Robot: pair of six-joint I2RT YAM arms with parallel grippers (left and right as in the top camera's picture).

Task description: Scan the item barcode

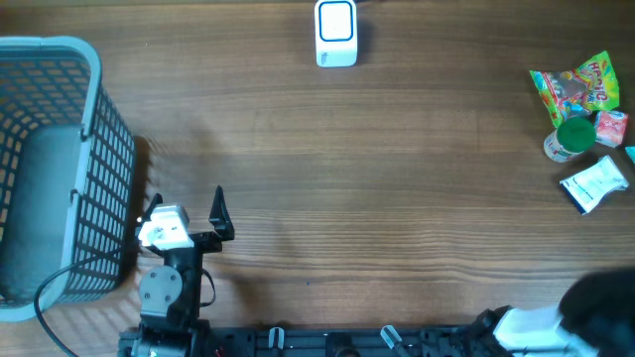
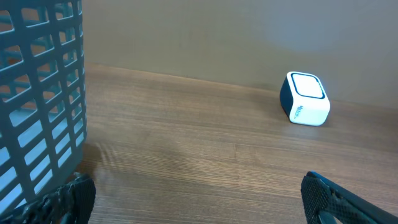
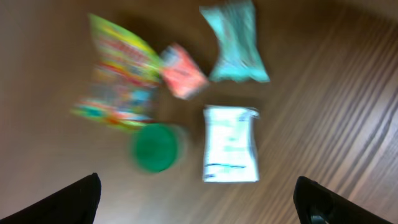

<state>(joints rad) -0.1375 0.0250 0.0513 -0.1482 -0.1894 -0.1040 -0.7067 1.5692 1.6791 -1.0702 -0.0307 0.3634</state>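
**Item status.** No item has been picked out for scanning. The candidates lie in a loose cluster at the right end of the desk (image 1: 397, 198):

- a colourful snack bag (image 1: 578, 87)
- a green-lidded container (image 1: 571, 137), just beside the bag
- a small pink packet (image 1: 611, 127)
- a white packet (image 1: 594, 184)
- a teal packet (image 3: 236, 40), cut off at the frame edge in the overhead view

All rest on the desk and none is lifted. The right wrist view is motion-blurred, so no barcode can be read on any of them.

**Right gripper.** The right gripper (image 3: 199, 199) hangs above this cluster. Its two fingers are spread wide at the lower corners of its own view, with nothing between them. In the overhead view only a dark, blurred part of that arm shows at the lower right.

**Scanner.** The white and blue scanner (image 1: 336, 33) stands at the far edge of the desk, near the middle and well apart from the items. Nothing is presented to it.

**Left gripper.** The left gripper (image 1: 187, 203) sits at the near left with its fingers spread, holding nothing. It is just beside the blue mesh basket (image 1: 99, 149).

**Progress.** The task appears to be at its start. The remaining steps are judged to be:

1. Select and grasp one item.
2. Carry it to the scanner.
3. Turn its barcode toward the scanner window.
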